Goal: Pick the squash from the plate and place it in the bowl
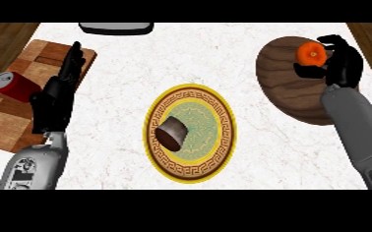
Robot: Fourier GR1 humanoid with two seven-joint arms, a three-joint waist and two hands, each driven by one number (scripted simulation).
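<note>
The orange squash (312, 54) is over the brown wooden bowl (287, 86) at the right of the counter. My right hand (343, 65) is curled round it, fingers above and thumb below, and hides its right side. I cannot tell whether the squash touches the bowl. The yellow patterned plate (210, 150) lies mid-counter with a dark brown cylindrical object (172, 132) on its left part. My left hand (56, 96) rests open at the left, fingers straight and pointing away, over the cutting board.
A wooden cutting board (40, 61) lies at the far left with a red can (16, 86) on it. A light grey tray with a dark rim (116, 28) sits at the counter's far edge. Bare marble shows between plate and bowl.
</note>
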